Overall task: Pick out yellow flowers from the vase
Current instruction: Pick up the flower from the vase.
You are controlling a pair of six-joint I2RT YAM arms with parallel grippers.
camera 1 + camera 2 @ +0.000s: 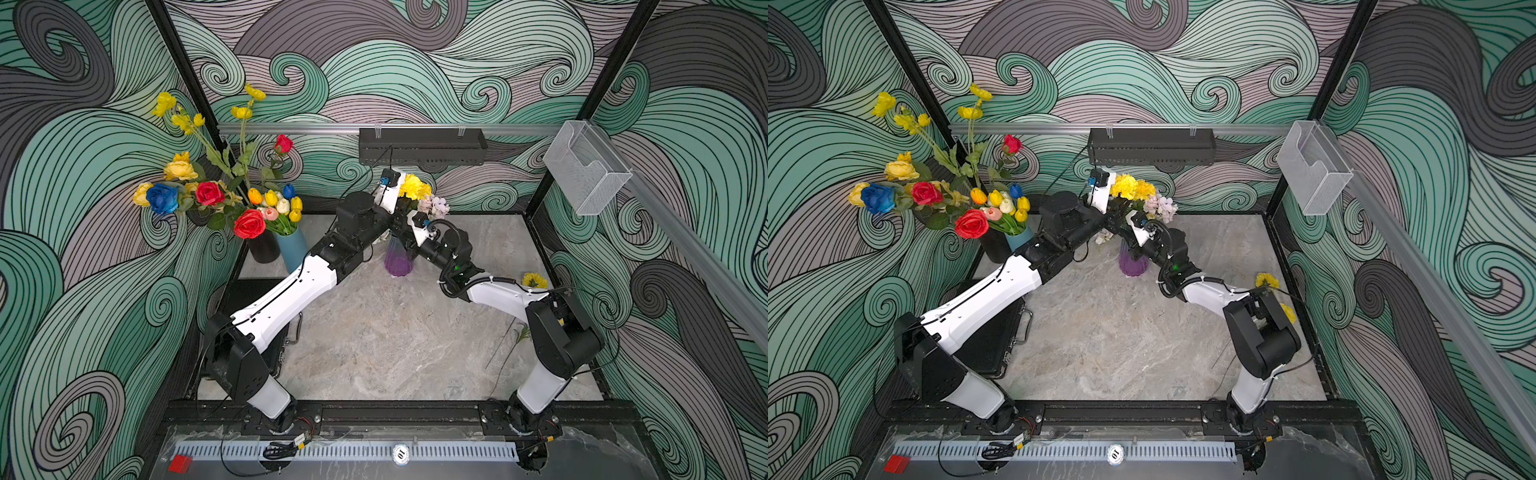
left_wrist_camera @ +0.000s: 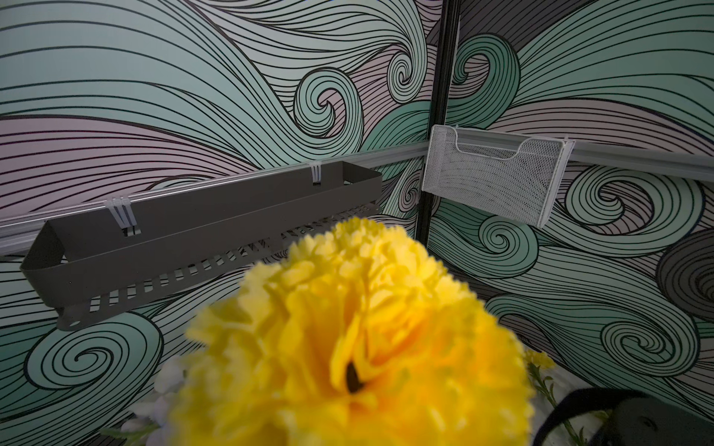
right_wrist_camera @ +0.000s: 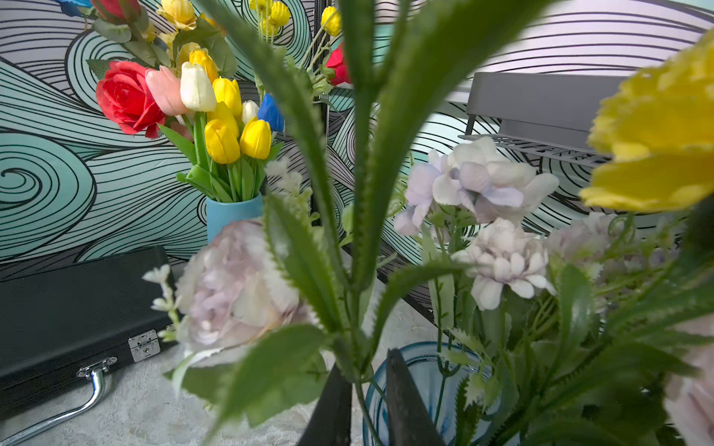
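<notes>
1. The walls (image 1: 415, 62) have green, grey and pink swirls with black lines.
2. The table (image 1: 395, 340) is grey and cloudy like marble.
3. The vase (image 1: 398, 262) is purple.
4. The pom-pom flowers (image 1: 413, 187) are yellow.
5. The case (image 3: 77, 301) is black.

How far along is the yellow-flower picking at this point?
Done: one yellow flower lies near the table right edge. In hand: the right tool straddles a green stem at the purple vase. Remaining: yellow pom-poms still in it.
</notes>
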